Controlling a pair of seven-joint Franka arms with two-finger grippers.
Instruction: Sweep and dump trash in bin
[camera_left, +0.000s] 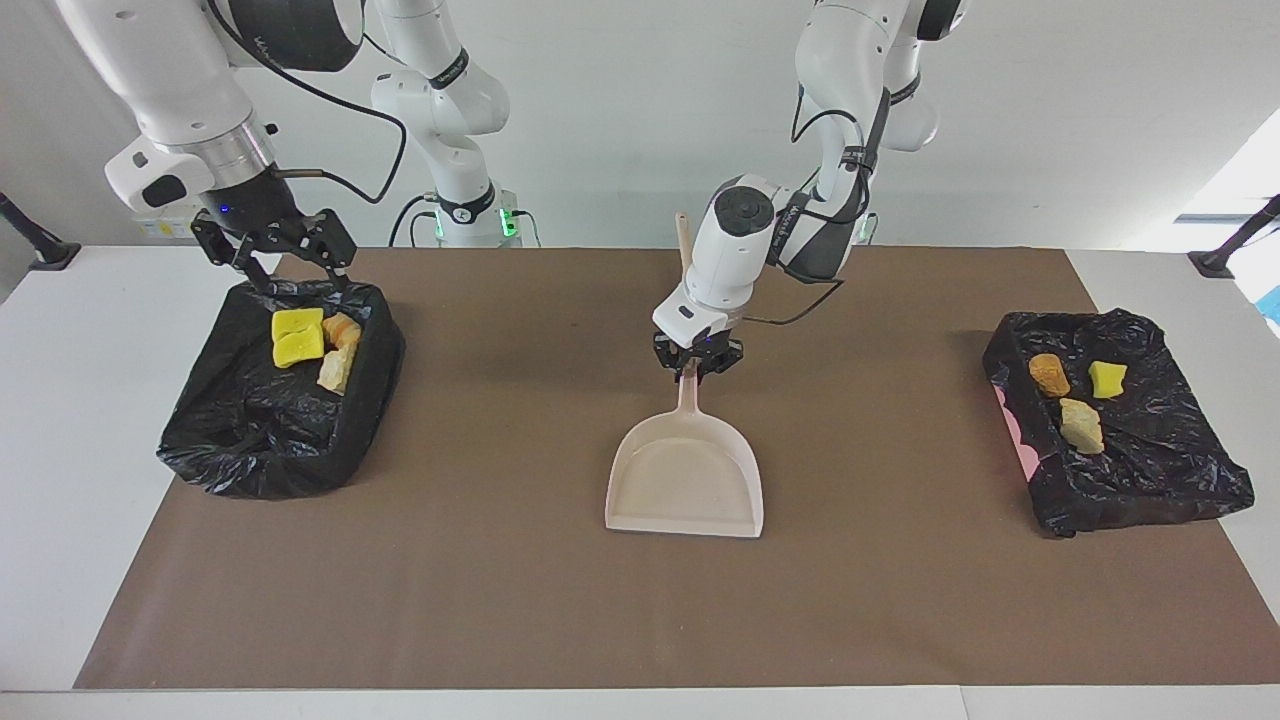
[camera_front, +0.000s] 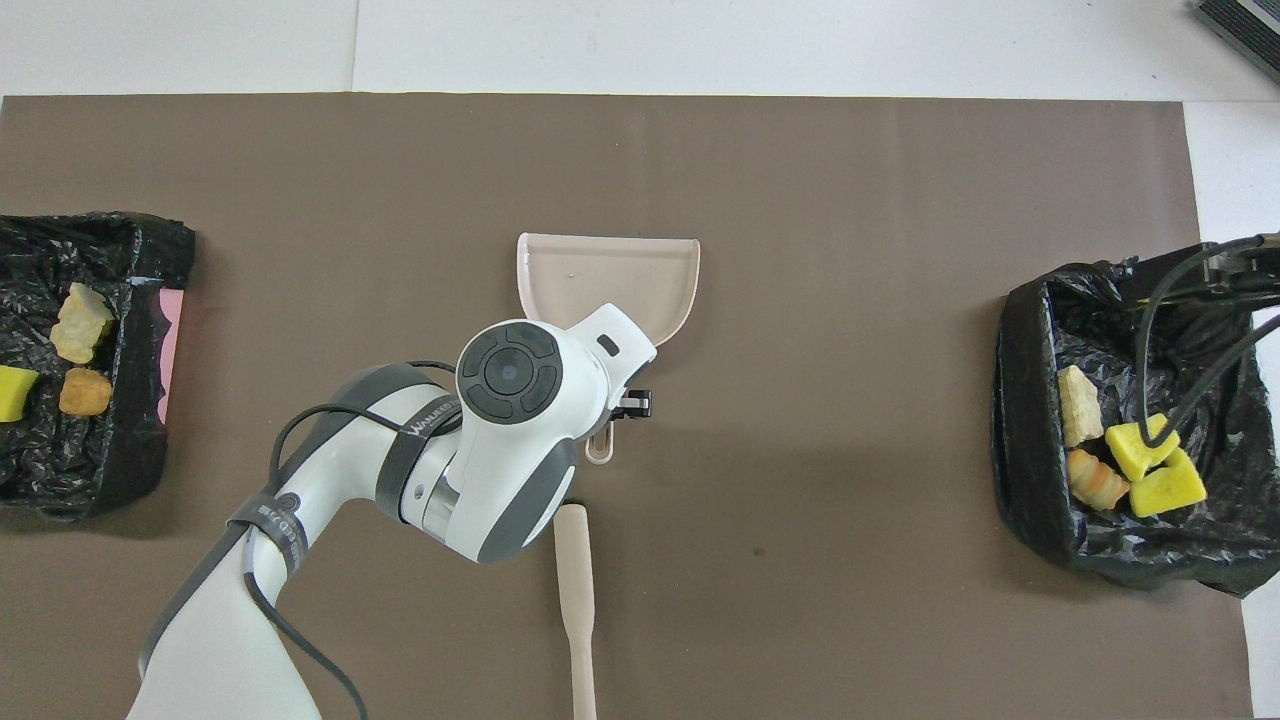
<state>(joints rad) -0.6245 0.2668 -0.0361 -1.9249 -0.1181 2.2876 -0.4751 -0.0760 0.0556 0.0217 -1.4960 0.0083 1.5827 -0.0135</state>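
White arm parts are hiding the left gripper at the dustpan handle; its grip is unclear. The right gripper is hanging open over the bin.

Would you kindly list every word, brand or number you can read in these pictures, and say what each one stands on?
"WANJEED": on the grey strap around the left arm, in the overhead view; what follows the word is too small to read.
Lower strap on the same arm: print too small to read.
Black band on the right arm: print too small to read.
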